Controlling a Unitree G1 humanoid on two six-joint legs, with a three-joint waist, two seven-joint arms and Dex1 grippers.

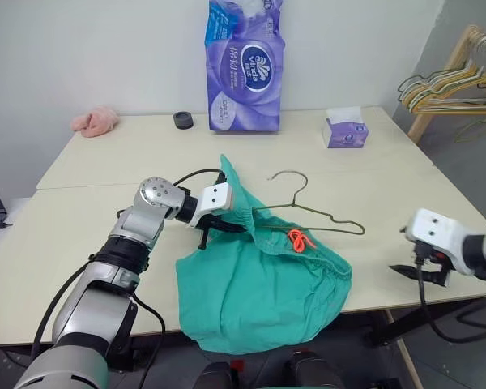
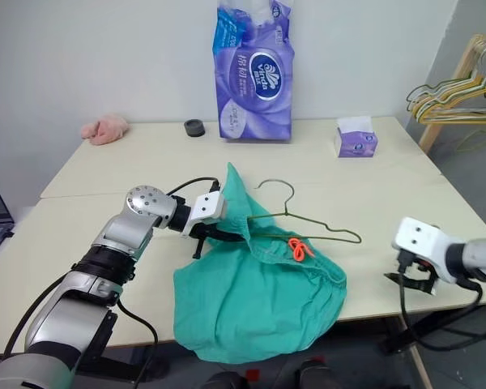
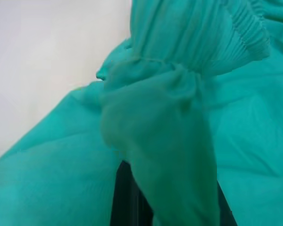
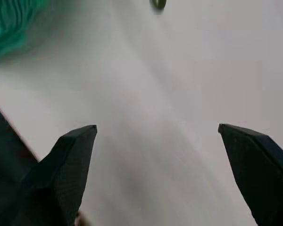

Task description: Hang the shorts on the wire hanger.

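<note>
The left tool (image 1: 219, 224) was clamped on the gathered waistband of the shorts (image 1: 259, 296), which lay at the worktop's (image 1: 105, 174) six-o'clock edge, partly overhanging it, with the wire hanger (image 1: 320, 215) partly tucked under the waistband and its hook toward twelve o'clock. The right tool (image 4: 155, 155), fingers wide apart and empty, hung near the four-o'clock edge, well apart from the hanger. With nothing steadying the wire, any pull on the cloth would probably have dragged the hanger or slid the shorts off the edge.

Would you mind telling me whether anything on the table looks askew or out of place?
The teal-green cloth shorts lie bunched, their lower edge drooping over the table's near edge. The thin dark wire hanger is partly buried under the waistband, with one corner of the cloth pulled up by the left gripper, shut on it.
</note>
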